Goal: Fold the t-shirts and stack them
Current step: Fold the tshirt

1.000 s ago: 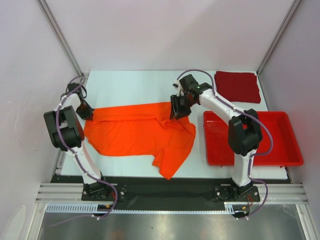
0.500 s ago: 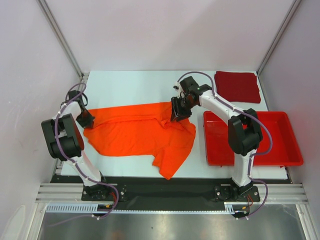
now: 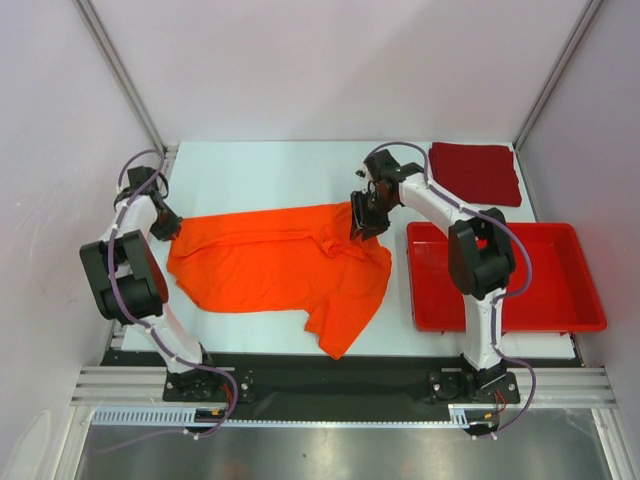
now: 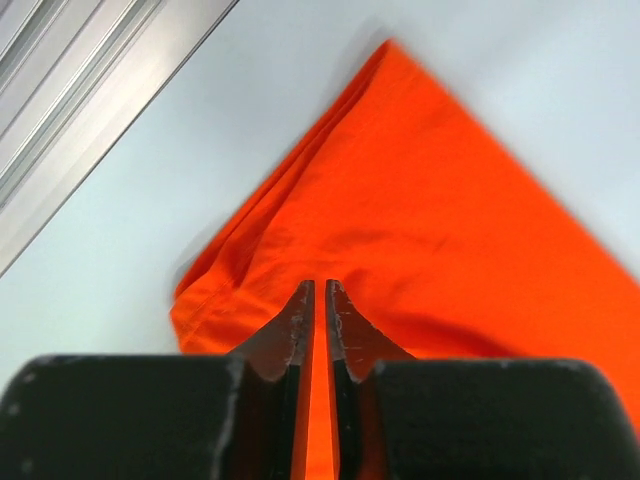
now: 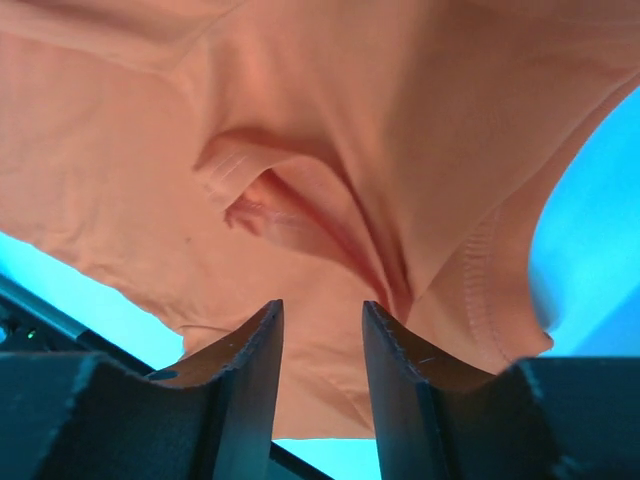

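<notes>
Top view: the orange t-shirt [image 3: 270, 265] is lying spread and rumpled on the white table [image 3: 260, 175], left of the red tray [image 3: 560, 285], with its nearest edge just beside the tray's left wall. The dark red t-shirt [image 3: 475, 172] is sitting as a folded square just beyond the tray's far rim, apart from the orange one. My right gripper [image 3: 366, 218] is hanging over the orange shirt's far corner on the tray side, close to the tray's far-left corner. My left gripper [image 3: 168, 228] is sitting at the shirt's opposite far corner, well away from the tray. Left wrist view: my left gripper [image 4: 320, 290] is showing its fingers nearly pressed together, only a thin slit between them with orange showing through it. I cannot tell if it is pinching cloth or just hovering over it. The orange t-shirt [image 4: 450, 220] is running out ahead of the tips to a point, the table [image 4: 250, 100] is showing around it, and a metal rail [image 4: 80, 90] is crossing the corner on the side away from the tray. Right wrist view: my right gripper [image 5: 320, 305] is standing part-way apart, and I am hovering over a thick bunched fold of the orange t-shirt [image 5: 300, 120], cloth and some table showing in the gap between the fingers [image 5: 250, 370] and creasing ahead of the tips.
</notes>
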Motion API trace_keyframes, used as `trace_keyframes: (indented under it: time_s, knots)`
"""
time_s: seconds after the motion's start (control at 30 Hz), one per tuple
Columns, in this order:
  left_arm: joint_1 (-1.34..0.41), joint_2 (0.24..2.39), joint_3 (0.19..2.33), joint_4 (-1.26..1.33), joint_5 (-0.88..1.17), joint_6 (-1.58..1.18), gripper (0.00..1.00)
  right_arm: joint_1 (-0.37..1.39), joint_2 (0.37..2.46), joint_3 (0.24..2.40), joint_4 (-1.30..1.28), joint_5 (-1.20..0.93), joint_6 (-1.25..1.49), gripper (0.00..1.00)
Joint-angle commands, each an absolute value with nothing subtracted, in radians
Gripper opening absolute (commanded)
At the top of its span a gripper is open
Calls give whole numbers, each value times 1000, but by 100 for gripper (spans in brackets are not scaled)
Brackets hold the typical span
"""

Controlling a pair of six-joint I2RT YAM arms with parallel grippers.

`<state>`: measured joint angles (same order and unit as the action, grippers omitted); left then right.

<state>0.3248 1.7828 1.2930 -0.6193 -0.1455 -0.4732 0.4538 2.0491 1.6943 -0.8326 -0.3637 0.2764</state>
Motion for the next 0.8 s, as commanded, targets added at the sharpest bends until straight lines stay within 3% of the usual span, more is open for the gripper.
trace_keyframes:
  time_s: [0.0, 0.2, 0.6, 0.77]
  knots:
    - [325, 1819, 1364, -580, -77, -495, 12, 457, 2089, 1773, -888, -322, 276, 42]
    - [327, 1933, 1405, -560, -58, -495, 10, 454, 2163, 1850, -894, -281, 288, 38]
    - [327, 1942, 1393, -549, -48, -483, 11, 494, 2227, 1899, -853, -328, 313, 43]
    - [328, 1940, 1379, -538, -31, -509, 7, 500, 2272, 1945, -801, -330, 374, 36]
